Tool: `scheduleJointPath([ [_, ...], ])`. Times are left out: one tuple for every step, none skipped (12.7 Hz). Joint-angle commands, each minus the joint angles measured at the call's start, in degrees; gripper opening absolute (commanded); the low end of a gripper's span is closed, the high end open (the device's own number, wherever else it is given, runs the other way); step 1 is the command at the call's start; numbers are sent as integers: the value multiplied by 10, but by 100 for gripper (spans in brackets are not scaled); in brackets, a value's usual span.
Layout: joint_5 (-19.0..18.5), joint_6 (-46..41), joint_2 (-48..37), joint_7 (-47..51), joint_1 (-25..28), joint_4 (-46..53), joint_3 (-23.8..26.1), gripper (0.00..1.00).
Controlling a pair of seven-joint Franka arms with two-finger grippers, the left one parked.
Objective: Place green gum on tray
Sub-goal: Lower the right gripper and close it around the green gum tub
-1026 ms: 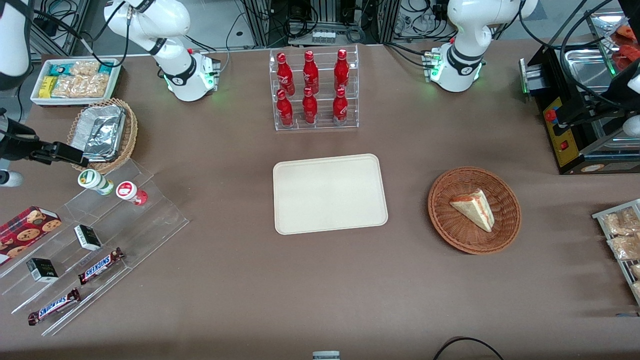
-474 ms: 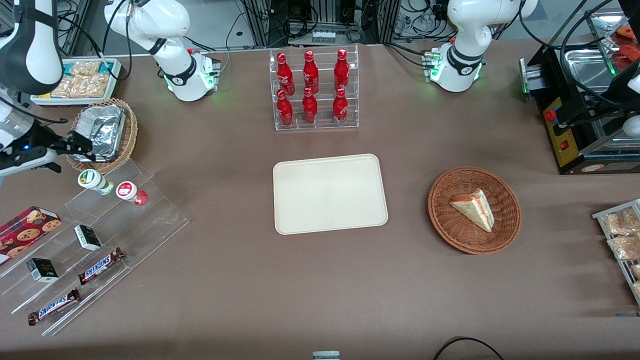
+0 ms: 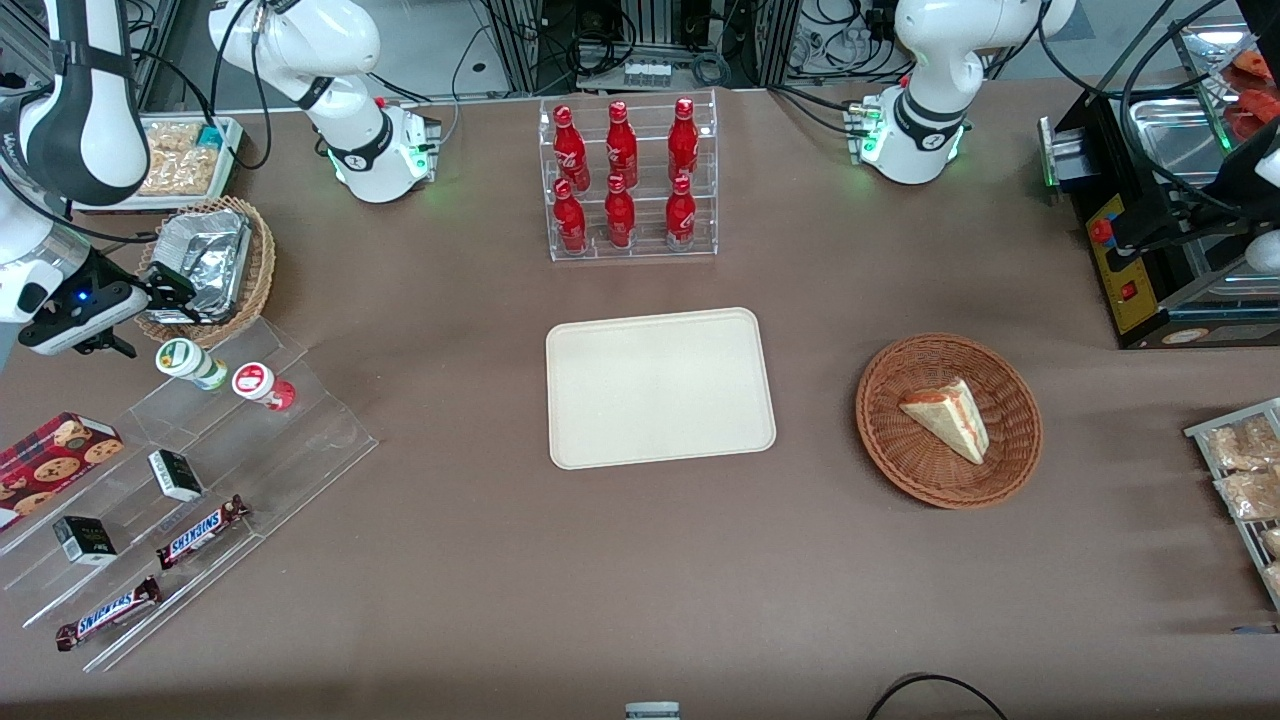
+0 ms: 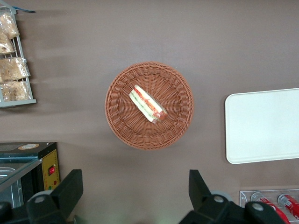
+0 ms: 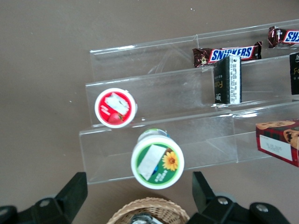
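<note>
Since half a second ago the working arm has swung its wrist farther over the desk [image 3: 480, 560], and the pincer [image 3: 172, 296] has come closer to the clear stepped rack [image 3: 250, 440], from above the rim of the wicker basket [image 3: 255, 270] that holds a foil container [image 3: 205, 260]; the bottles and the rest of the desk lie as they did.

The arm reaches in from the working arm's end of the desk, forearm raised and wrist bent down, with a blue light showing on the hand; the pincer hangs in the air with its fingers [image 5: 70, 189] spread apart and nothing between them.

The green gum [image 5: 157, 158] stands upright on the top step of the rack, just below the pincer and between its two fingers in the wrist view, untouched; the red-lidded bottle [image 5: 116, 107] stands just beside it on the next step down; the tray [image 3: 660, 388] lies well apart from the pincer, toward the middle of the desk.
</note>
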Motion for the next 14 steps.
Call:
scheduleJointPath([
  [-1,32,18,-18,-2,-4,-4,100],
  [-1,39,24,-18,-2,-5,-4,100],
  [1,47,32,-18,-2,-5,-5,100],
  [6,58,42,-18,-2,-5,-5,100],
  [6,67,51,-18,-2,-5,-5,100],
  [6,68,54,-18,-2,-5,-5,100],
  [7,67,54,-18,-2,-5,-5,100],
  [7,67,54,-18,-2,-5,-5,100],
  [7,67,55,-18,-2,-6,-5,100],
  [7,67,55,-18,-2,-7,-5,100],
  [7,66,55,-18,-2,-8,-5,100],
  [7,65,55,-18,-2,-10,-5,100],
  [7,64,54,-18,-2,-10,-5,91],
  [7,60,53,-17,-1,-10,-5,53],
])
